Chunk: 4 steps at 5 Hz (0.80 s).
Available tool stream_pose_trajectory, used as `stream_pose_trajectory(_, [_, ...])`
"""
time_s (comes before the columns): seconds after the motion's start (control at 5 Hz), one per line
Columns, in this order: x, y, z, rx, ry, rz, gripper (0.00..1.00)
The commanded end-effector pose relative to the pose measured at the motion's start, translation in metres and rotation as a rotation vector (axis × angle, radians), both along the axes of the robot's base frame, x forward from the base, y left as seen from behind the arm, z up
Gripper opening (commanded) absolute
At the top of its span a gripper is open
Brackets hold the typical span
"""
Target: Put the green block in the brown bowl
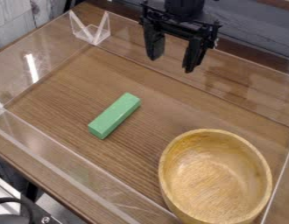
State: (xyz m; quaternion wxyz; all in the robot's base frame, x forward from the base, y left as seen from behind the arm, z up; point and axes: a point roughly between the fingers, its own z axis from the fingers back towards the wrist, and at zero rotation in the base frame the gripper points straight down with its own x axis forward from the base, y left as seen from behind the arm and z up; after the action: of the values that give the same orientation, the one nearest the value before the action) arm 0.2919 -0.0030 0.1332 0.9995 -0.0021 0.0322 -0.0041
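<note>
The green block (116, 115) lies flat on the wooden table, left of centre, its long side running diagonally. A brown bowl (214, 179) of light wood sits at the lower right with nothing inside it. My black gripper (171, 51) hangs at the top of the view, pointing down, its two fingers spread apart with nothing between them. It is well above and behind the block, to the block's upper right, and touches neither the block nor the bowl.
Clear plastic walls (42, 61) fence the wooden table on the left, back and front. A small clear triangular stand (91, 29) sits at the back left. The table's front edge (42, 179) runs diagonally at the lower left.
</note>
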Motion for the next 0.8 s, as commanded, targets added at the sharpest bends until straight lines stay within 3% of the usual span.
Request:
stream_pose_trajectory(0.0, [-0.012,0.017,-0.014,0.000,0.016,-0.040,1.00])
stream_pose_trajectory(0.2, [-0.031,0.039,-0.035,0.003,0.035,-0.085,1.00])
stream_pose_trajectory(0.4, [-0.048,0.058,-0.038,0.010,0.004,-0.116,1.00])
stream_pose_trajectory(0.6, [-0.053,0.070,-0.043,0.018,-0.015,-0.129,1.00])
